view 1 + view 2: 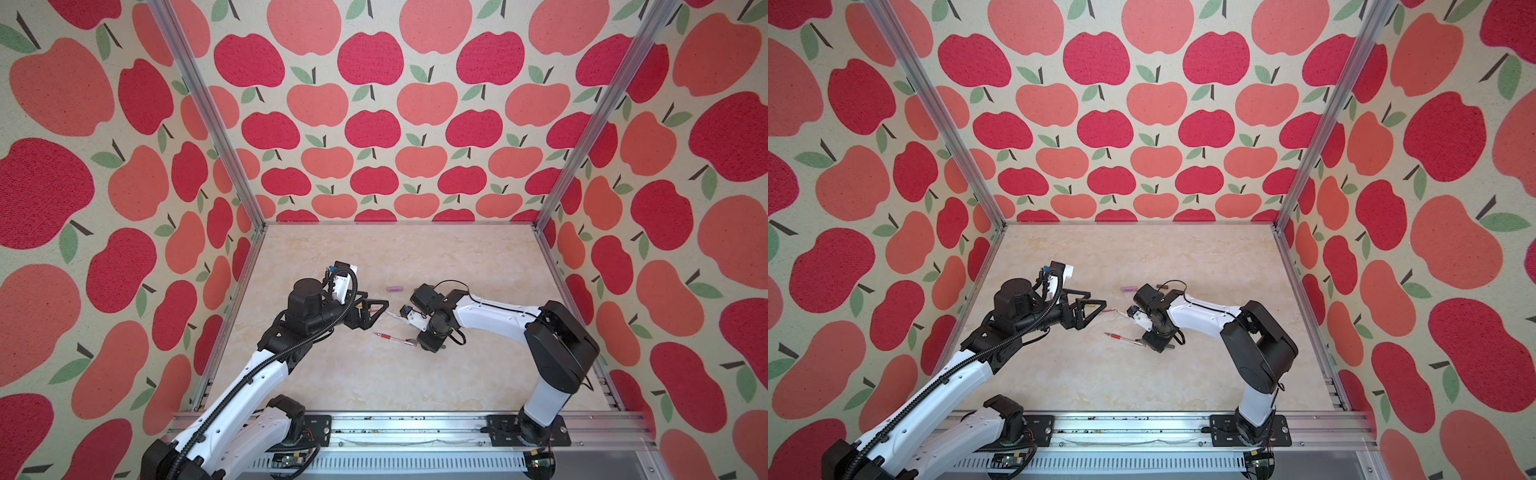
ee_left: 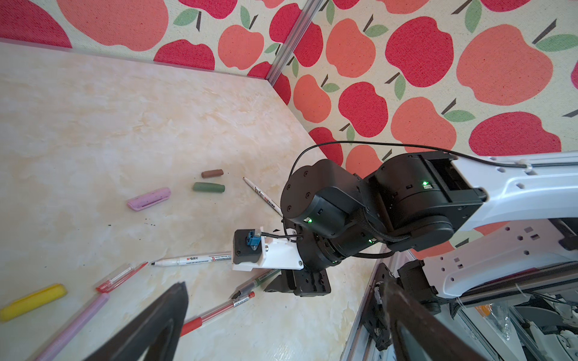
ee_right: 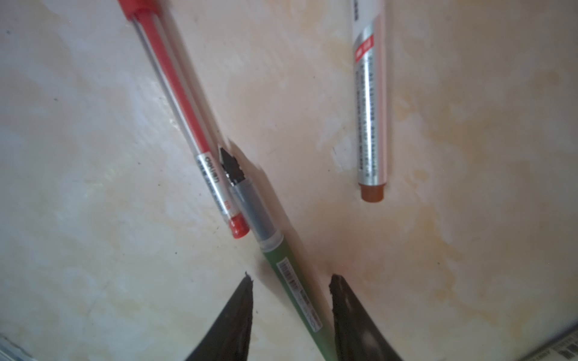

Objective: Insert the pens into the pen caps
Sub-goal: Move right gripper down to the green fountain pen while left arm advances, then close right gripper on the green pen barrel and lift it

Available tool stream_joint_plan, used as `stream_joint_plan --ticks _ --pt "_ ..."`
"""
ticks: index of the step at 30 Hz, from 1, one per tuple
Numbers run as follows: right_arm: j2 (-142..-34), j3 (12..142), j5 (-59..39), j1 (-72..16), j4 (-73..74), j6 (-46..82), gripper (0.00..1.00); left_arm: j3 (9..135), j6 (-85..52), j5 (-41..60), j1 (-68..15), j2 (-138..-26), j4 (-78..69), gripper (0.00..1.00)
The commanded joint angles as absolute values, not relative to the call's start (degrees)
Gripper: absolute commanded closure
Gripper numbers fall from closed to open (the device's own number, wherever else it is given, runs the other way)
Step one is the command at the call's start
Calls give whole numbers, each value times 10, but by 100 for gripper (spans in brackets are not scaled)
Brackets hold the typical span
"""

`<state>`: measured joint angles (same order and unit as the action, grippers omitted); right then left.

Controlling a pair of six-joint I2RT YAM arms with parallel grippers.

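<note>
Between the tips of your right pincer [image 3: 291, 278] lies the green pen [image 3: 308, 308], flat on the surface [image 3: 93, 187]. The jaws stand either side of it with a gap on each, so the pincer is released and nothing is gripped yet.

The barrel runs skewed to the jaws, so I judge a squeeze could twist it or roll it out from between them. Just ahead of the tips, its nib touches the red pen [image 3: 184, 103], and a twist would shove that one along too. Further off to one side lies the white-and-brown pen [image 3: 370, 125], apart from both and unlikely to be disturbed. The green cap [image 2: 209, 187] lies well beyond the pincer, just beside the brown cap [image 2: 212, 173].

Your right arm reaches in low with its wrist bent down, and the pincer points at the surface. Your left pincer [image 1: 376, 311] hangs above the surface, released and empty, jaws wide, facing the right one.
</note>
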<state>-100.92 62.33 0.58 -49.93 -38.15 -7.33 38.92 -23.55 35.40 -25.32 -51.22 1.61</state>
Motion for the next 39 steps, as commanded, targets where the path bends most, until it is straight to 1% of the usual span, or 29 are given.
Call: stream_joint_plan --ticks 1,4,13,28,31,35,39 --pt "-1023 636 28 -502 -380 -88 63 385 -243 352 -255 -500 -3 1" --pt "-1032 636 32 -502 -377 -90 68 387 -242 353 -254 -499 2 1" --pt "-1053 637 41 -502 -372 -90 72 399 -241 357 -254 -497 10 1" --pt "-1073 656 46 -498 -371 -76 83 396 -239 358 -254 -497 18 1" --pt "-1076 657 42 -495 -368 -73 83 393 -238 358 -254 -495 18 1" --pt "-1080 660 41 -491 -366 -69 76 392 -236 356 -254 -494 20 1" --pt "-1091 671 42 -490 -365 -65 74 391 -235 356 -254 -492 21 1"
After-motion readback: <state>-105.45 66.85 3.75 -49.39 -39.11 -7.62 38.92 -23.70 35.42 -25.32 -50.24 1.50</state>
